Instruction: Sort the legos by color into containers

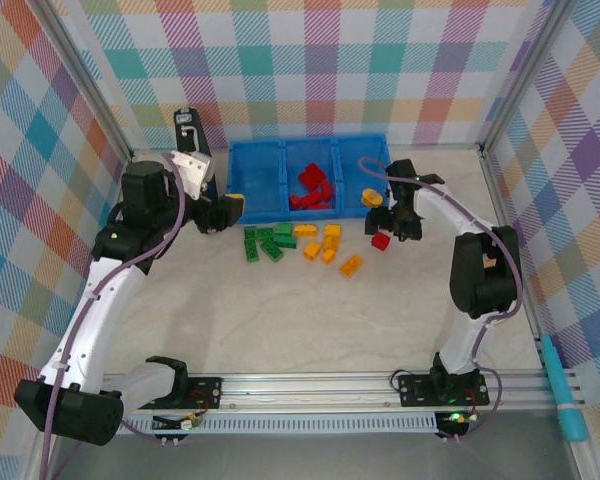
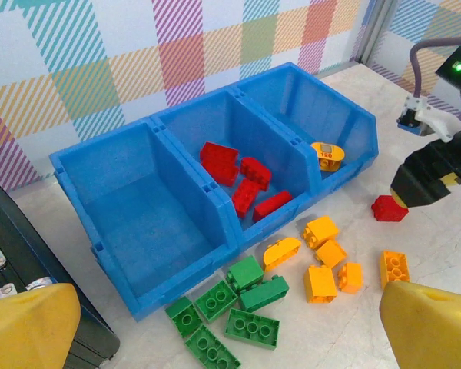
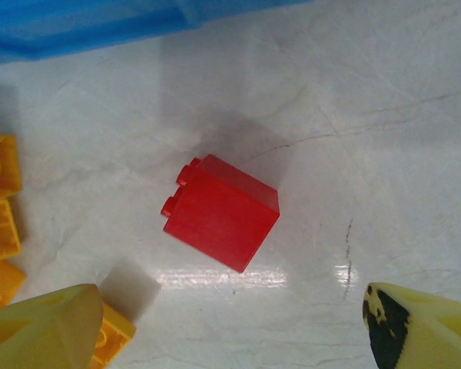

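Step in hand, by judgement: pick-up of stray red brick (image 3: 221,211) for middle compartment of blue tray (image 2: 150,223). Located on bare surface (image 1: 310,330) just off tray's right front corner, apart from the other bricks, tipped on its side with studs pointing sideways. Right pincer (image 3: 230,330) poised directly above it, jaws spread wide to either side of brick, touching nothing, holding nothing. Left pincer (image 2: 227,323) likewise wide open and empty, hovering near tray's left front corner, close to green cluster (image 1: 265,243). Tray contents: several red bricks (image 2: 242,181) in middle compartment; one rounded yellow-orange piece (image 2: 327,155) at front of right compartment; left compartment bare. Outstanding on surface: green cluster just in front of tray, yellow-orange group (image 1: 325,245) beside it to the right, both unsorted. Progress judged early: reds nearly done, greens untouched. Next move calls for: straight descent of right pincer until fingertips (image 3: 42,327) bracket smooth side faces rather than studded face; closure; lift clear of tray's front wall; carry over to middle compartment; release. Risk, as judgement: brick skewed to jaw line, hence possible twist or squirt-out on closure; small wrist rotation beforehand advisable.
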Controlling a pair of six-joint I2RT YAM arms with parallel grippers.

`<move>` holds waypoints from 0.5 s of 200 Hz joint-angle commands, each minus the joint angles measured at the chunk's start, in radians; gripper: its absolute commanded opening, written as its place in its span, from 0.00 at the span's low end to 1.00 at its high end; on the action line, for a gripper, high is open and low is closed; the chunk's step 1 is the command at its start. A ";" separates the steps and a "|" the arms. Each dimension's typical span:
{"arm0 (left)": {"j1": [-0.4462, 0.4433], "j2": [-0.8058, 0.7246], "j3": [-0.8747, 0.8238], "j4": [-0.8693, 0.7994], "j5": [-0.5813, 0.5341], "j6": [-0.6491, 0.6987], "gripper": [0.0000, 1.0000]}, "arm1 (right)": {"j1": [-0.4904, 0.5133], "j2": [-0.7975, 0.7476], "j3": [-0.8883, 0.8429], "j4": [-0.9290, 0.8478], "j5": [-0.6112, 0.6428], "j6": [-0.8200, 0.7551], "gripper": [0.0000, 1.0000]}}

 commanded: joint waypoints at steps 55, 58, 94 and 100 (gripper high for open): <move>0.018 -0.006 -0.003 0.000 -0.005 0.009 1.00 | -0.005 0.022 -0.164 0.237 -0.081 0.391 0.84; 0.018 -0.007 -0.003 0.000 -0.005 0.009 1.00 | -0.005 0.026 -0.164 0.243 -0.085 0.397 0.84; 0.018 -0.006 -0.006 0.002 -0.012 0.011 1.00 | -0.005 0.045 -0.170 0.281 -0.087 0.426 0.82; 0.018 -0.006 -0.006 0.002 -0.013 0.011 1.00 | -0.005 0.046 -0.166 0.282 -0.080 0.429 0.82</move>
